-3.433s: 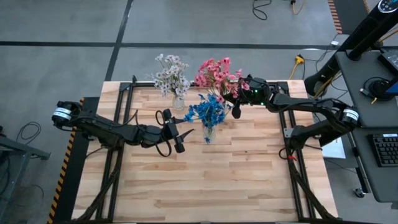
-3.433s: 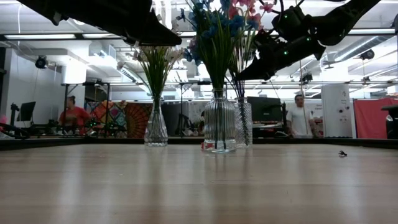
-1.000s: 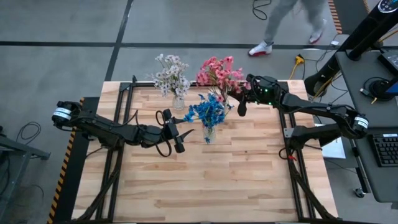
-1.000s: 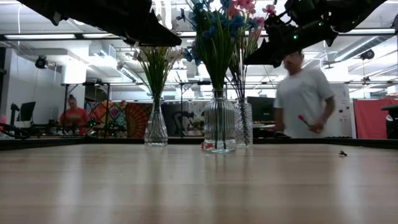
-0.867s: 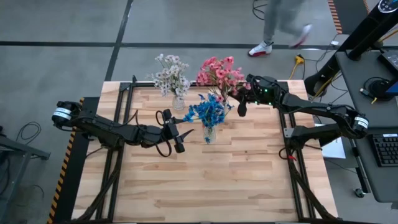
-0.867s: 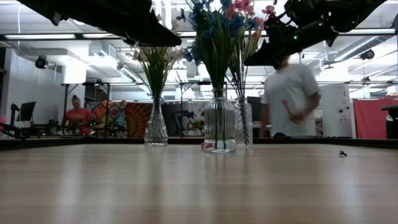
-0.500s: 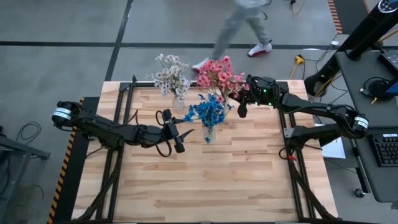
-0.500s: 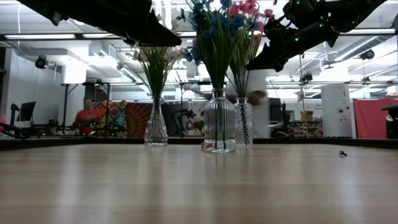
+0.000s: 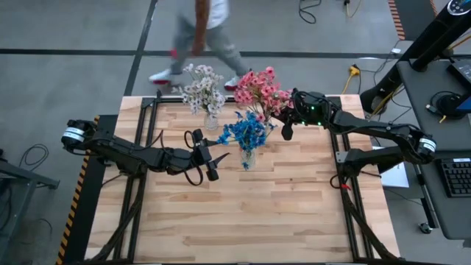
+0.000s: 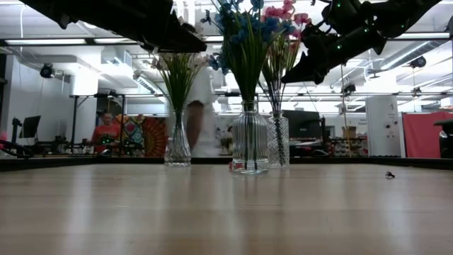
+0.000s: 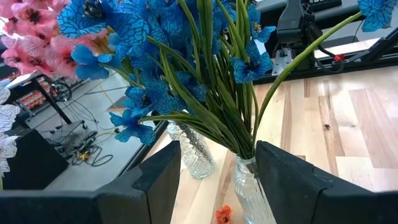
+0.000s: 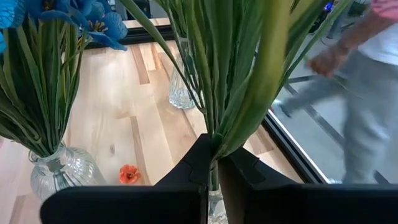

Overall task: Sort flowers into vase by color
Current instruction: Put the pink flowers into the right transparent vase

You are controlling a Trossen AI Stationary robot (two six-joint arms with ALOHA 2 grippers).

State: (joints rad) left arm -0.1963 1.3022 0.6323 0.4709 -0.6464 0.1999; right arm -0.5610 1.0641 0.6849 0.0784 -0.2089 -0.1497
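Seating the pink stems down into their vase looks like the step in hand; do it slow & straight. Worktop [image 9: 280, 221] carries three glass vases at its far side: white flowers [image 9: 202, 90] far left, pink flowers [image 9: 259, 88] far right, blue flowers [image 9: 246, 131] in the nearer vase between them. No loose sprays seen lying about, so sorting looks near done.

Right gripper [image 9: 283, 126] is at the pink bunch, pinched tight on green stems [image 12: 214, 93] just above the vase neck [image 12: 211, 208]. Keep stems vertical, lower w/o dragging sideways, or the vase may tip. Ease the pinch off only once the stems sit in.

Left gripper [image 9: 208, 156] waits near the blue vase, part spread, nothing in it.

Small orange bit [image 12: 129, 175] lies on the wood betw. vases; avoid it.
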